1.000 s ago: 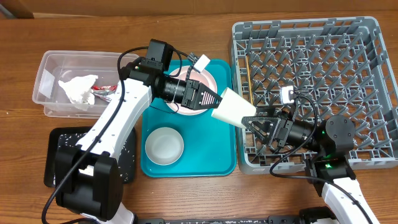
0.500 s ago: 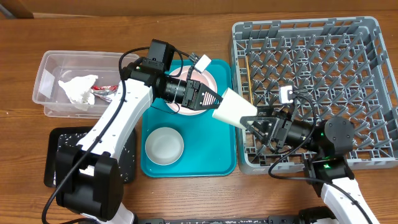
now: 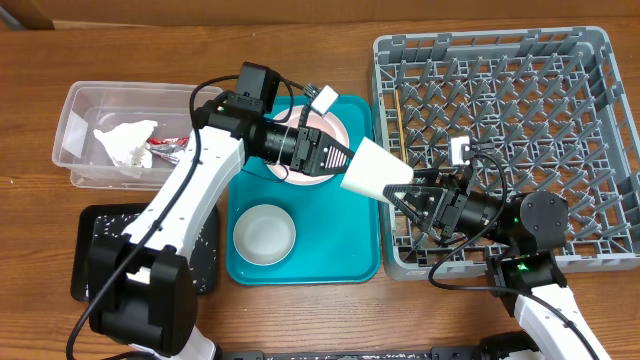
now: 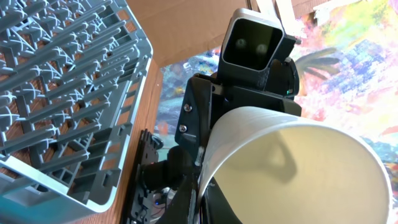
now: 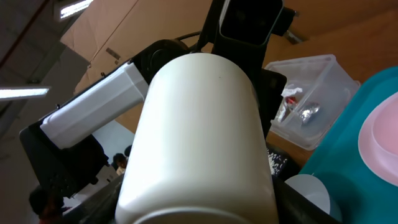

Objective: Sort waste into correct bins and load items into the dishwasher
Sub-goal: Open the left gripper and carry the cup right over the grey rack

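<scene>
Held aloft mid-surface, cream cup [image 3: 375, 172] clamped at its rim in left end effector [image 3: 345, 165]; long axis aimed base-first at right end effector [image 3: 408, 198], fingers closed on its base, nearer the grey dish rack [image 3: 480, 42].

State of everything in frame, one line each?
cream cup: airborne, tipped sideways, gripped by left end effector
right end effector: closed on cup's base
white bowl: upright, empty, on teal tray
clear tub: holds napkin, wrapper
dish rack: no dishes loaded
</scene>
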